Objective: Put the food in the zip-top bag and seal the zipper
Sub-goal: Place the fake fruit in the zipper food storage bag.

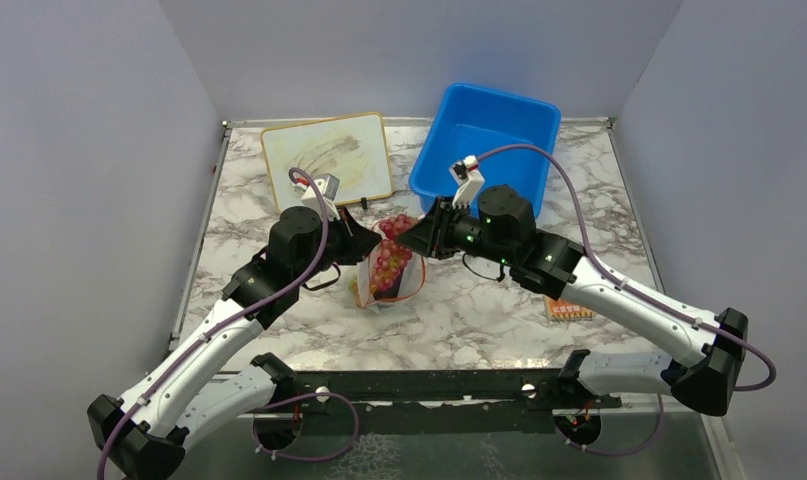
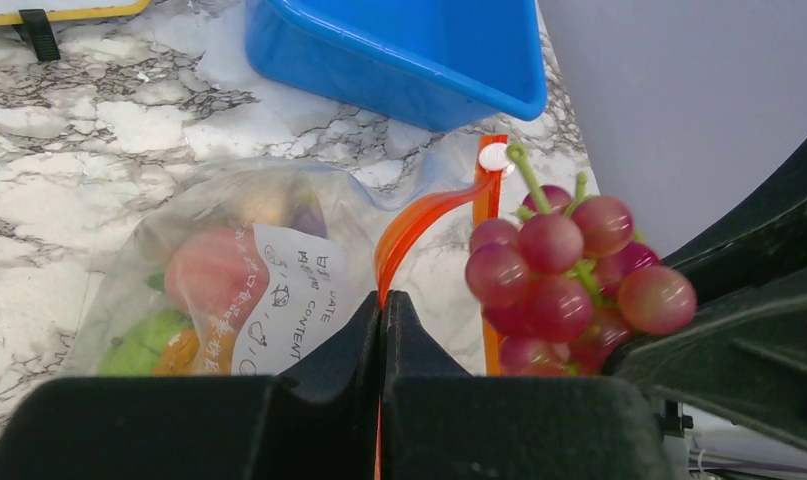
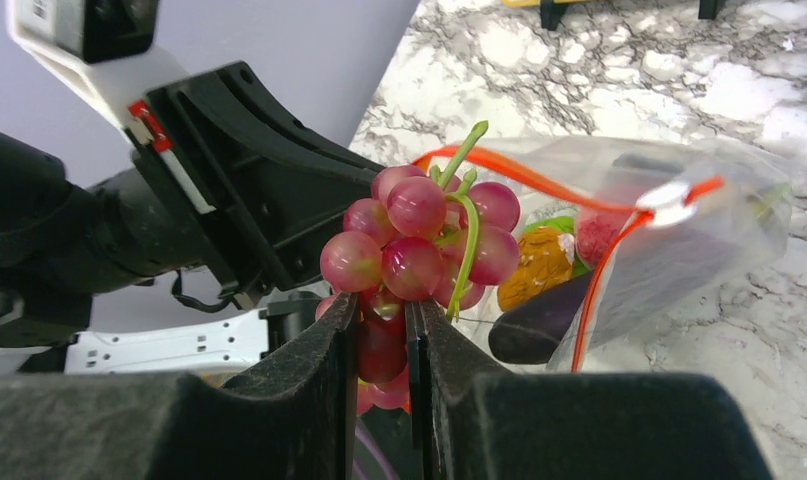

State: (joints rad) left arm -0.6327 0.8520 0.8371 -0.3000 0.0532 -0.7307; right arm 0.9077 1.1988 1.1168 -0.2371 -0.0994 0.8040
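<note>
Right wrist view: grapes are pinched low on the bunch by the right jaws, closed narrow on them, and are held at the bag mouth, judged not yet inside. Zipper strip is clamped by the fully closed left jaws, so the mouth is held open; other food is seen inside. Risks: bunch could be snagged on the zipper rim or left jaws and dropped on the bench. If the bag is pushed down, the thin strip could be pulled free and the mouth collapsed.
</note>
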